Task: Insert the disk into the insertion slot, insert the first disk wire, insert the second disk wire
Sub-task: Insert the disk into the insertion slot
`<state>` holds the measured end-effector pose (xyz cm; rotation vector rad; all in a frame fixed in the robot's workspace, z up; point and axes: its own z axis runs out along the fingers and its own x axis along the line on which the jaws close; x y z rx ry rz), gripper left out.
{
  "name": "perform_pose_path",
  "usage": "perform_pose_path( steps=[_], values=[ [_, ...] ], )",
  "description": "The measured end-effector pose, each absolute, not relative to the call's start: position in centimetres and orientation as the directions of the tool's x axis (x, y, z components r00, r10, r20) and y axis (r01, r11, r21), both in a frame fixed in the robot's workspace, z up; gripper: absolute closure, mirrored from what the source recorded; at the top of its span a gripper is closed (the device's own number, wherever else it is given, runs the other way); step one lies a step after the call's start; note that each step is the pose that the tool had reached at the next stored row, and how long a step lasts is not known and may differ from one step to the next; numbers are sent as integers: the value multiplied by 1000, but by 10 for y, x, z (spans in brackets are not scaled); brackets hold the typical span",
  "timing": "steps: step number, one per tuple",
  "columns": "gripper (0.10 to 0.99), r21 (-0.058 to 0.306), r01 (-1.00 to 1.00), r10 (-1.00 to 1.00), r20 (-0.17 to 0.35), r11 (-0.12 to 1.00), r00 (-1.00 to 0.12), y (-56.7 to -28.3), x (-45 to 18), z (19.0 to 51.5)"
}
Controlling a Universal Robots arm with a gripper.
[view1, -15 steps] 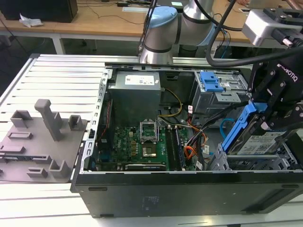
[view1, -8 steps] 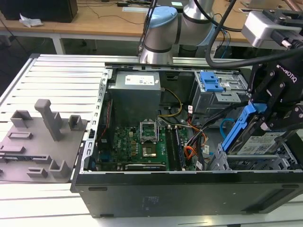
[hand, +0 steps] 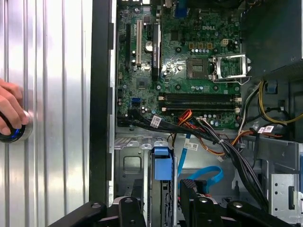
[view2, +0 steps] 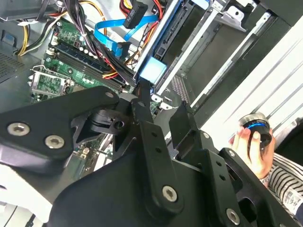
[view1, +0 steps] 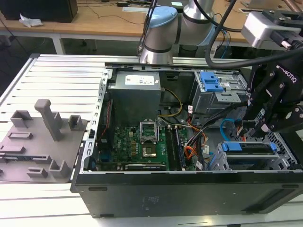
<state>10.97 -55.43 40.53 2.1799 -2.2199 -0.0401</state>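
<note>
The disk (view1: 248, 147), dark with a blue front tab, lies in the insertion slot (view1: 280, 163), a low silver perforated cage at the case's corner on the exterior view's right. My gripper (view1: 259, 128) hangs just above it, open. In both wrist views its black fingers stand apart on either side of the blue tab (hand: 162, 163) (view2: 152, 71), with nothing between them. The second disk wire (view1: 226, 125), a light-blue flat loop, lies beside the cage, its dark plug (view2: 120, 49) hanging free. A black plug on red and dark strands, the first disk wire (view2: 135, 10), dangles nearby.
A taller grey cage with a blue clip (view1: 210, 82) stands behind the slot. An orange cable loop (view1: 189, 151) and a black wire bundle (hand: 227, 146) run beside the motherboard (view1: 142, 146). A grey fixture (view1: 42, 137) sits on the exterior view's left. A hand (hand: 9, 111) grips a round knob.
</note>
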Motion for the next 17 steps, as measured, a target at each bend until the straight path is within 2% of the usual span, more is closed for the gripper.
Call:
perform_pose_path(
  steps=[1,2,3,4,5,17],
  values=[
    [663,39,-999,-1000,3,18,-18,-554,110,405],
    [788,39,-999,-1000,3,18,-18,-554,110,405],
    [788,39,-999,-1000,3,18,-18,-554,110,405],
    [910,39,-999,-1000,3,18,-18,-554,110,405],
    [969,39,-999,-1000,3,18,-18,-554,110,405],
    [980,40,-999,-1000,3,18,-18,-554,115,389]
  ],
)
